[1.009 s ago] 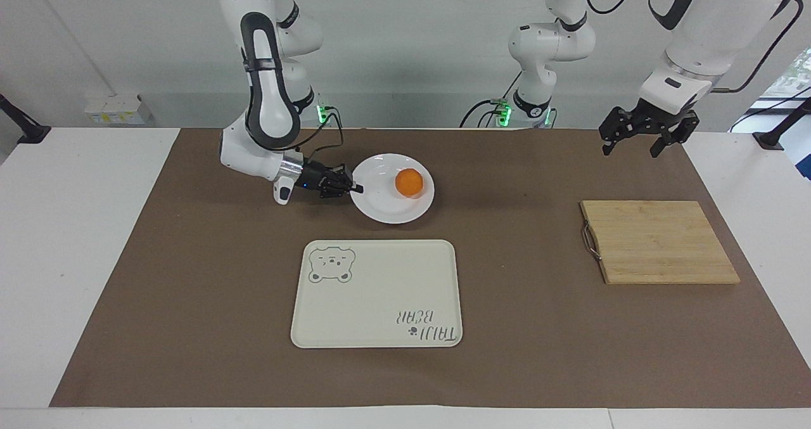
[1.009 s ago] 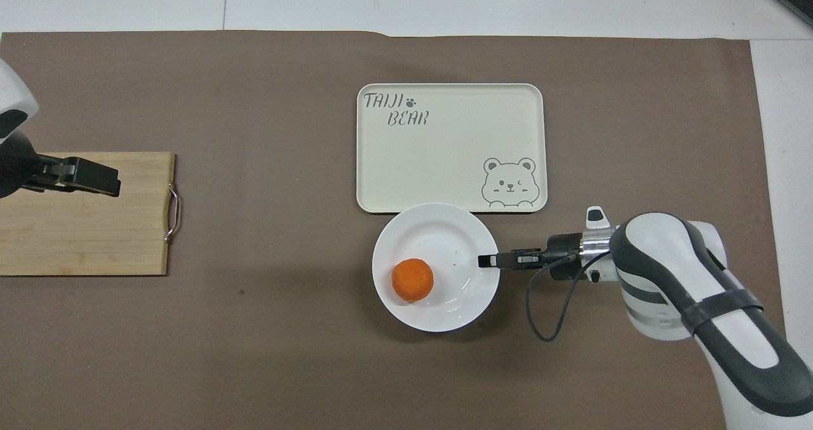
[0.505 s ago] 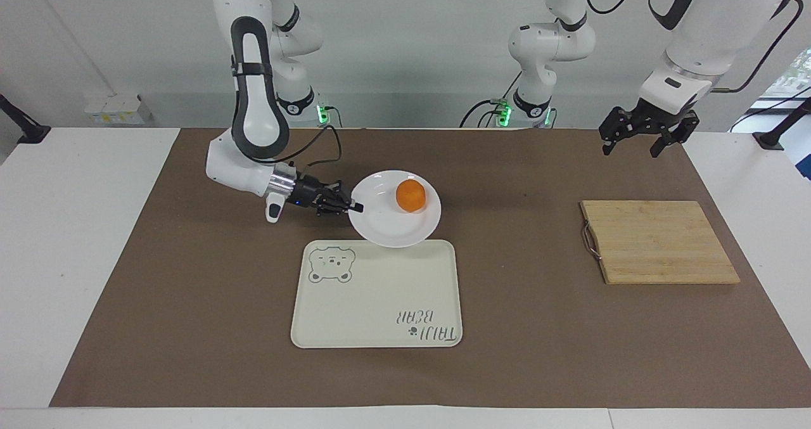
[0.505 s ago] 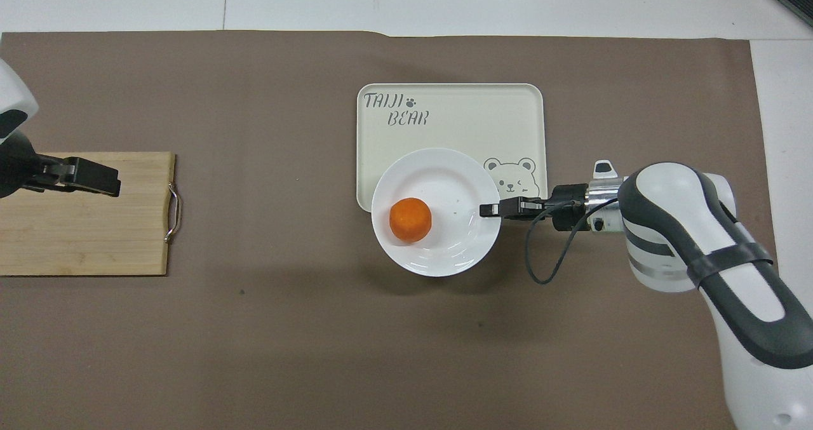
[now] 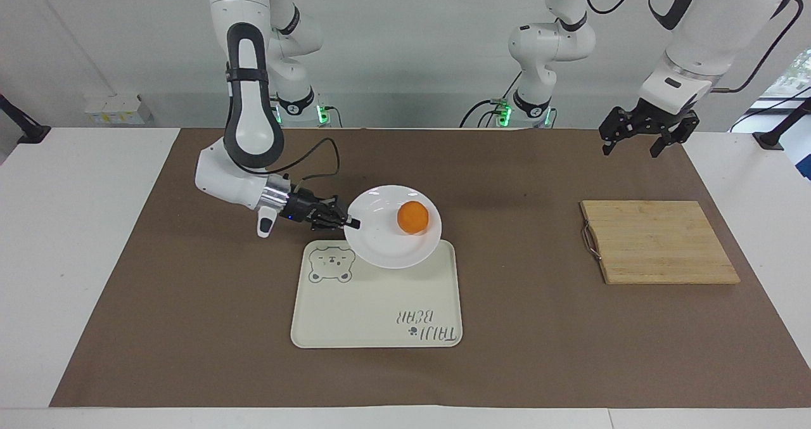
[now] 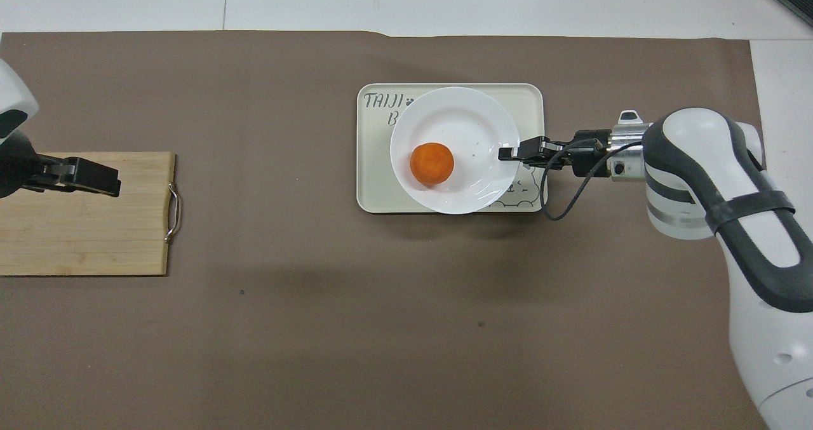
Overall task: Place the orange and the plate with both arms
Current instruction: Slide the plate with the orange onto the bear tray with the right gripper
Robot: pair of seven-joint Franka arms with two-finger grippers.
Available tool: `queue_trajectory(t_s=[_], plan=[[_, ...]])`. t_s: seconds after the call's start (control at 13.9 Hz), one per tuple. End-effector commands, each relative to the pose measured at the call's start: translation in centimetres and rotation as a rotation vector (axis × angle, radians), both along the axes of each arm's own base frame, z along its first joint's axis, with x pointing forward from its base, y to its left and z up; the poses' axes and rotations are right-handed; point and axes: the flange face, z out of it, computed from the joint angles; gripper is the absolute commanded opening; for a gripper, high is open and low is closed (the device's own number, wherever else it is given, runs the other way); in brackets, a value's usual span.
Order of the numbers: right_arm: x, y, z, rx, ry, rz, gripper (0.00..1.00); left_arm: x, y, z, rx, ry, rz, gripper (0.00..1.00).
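Facing view shows a white table (image 5: 76,258) under a brown mat (image 5: 190,327), a pale wall (image 5: 412,49) rising past the arm bases. One tray (image 5: 380,308), one cutting board (image 5: 659,242), one plate (image 5: 386,245), one orange (image 5: 412,217) and two arms are present. Right hand (image 5: 352,222) is clamped on the plate's rim, holding it raised over the tray with the orange in its dish. Left hand (image 5: 633,144) hangs with fingers spread over the board, waiting.
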Motion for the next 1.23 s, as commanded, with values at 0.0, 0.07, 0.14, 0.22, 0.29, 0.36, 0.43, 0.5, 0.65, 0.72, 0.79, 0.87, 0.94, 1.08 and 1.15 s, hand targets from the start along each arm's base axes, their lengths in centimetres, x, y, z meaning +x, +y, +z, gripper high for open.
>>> queue_trajectory(t_s=[0.0,0.07,0.14,0.22,0.29,0.36,0.43,0.5,0.65,0.72,0.79,0.87,0.94,1.08,1.15], plan=[[3.9,-0.4,-2.3,0.003,0.024,0.008,0.00,-0.5,0.4,-0.1,0.015,0.002,-0.003,1.00],[5.0,-0.3,-2.8,0.000,0.015,0.006,0.00,-0.5,0.4,-0.1,0.015,0.002,-0.003,1.00],[5.6,-0.3,-3.2,-0.001,0.021,-0.002,0.00,-0.5,0.4,-0.1,0.015,0.002,-0.003,1.00],[5.6,-0.2,-3.6,-0.005,0.028,-0.007,0.00,-0.5,0.4,0.0,0.015,0.000,-0.002,1.00],[5.6,0.5,-4.1,-0.010,0.032,-0.002,0.00,-0.5,0.4,0.0,0.015,0.000,-0.002,1.00],[5.4,1.0,-4.4,-0.018,0.035,0.009,0.00,-0.5,0.4,-0.1,0.015,0.002,-0.003,1.00],[5.4,1.1,-4.2,-0.015,0.033,0.007,0.00,-0.5,0.4,-0.1,0.015,0.002,-0.003,1.00],[5.4,1.2,-4.3,-0.018,0.033,0.010,0.00,-0.5,0.4,-0.1,0.015,0.002,-0.003,1.00],[5.0,2.2,-5.5,-0.017,0.029,0.037,0.00,-0.5,0.4,-0.1,0.015,0.002,-0.003,1.00],[4.9,2.5,-5.8,-0.017,0.020,0.048,0.00,-0.5,0.4,0.0,0.015,0.000,-0.002,1.00],[4.9,2.5,-6.0,-0.020,0.022,0.051,0.00,-0.5,0.4,0.0,0.015,0.000,-0.002,1.00],[4.8,2.5,-6.1,-0.026,0.021,0.056,0.00,-0.5,0.4,0.0,0.015,0.000,-0.002,1.00],[4.7,2.4,-6.2,-0.032,0.019,0.063,0.00,-0.5,0.4,0.0,0.015,0.000,-0.002,1.00],[4.5,1.9,-6.8,-0.034,0.012,0.069,0.00,-0.5,0.4,0.0,0.015,0.000,-0.002,1.00],[4.3,1.5,-7.5,-0.033,0.004,0.074,0.00,-0.5,0.4,0.0,0.015,0.000,-0.002,1.00]])
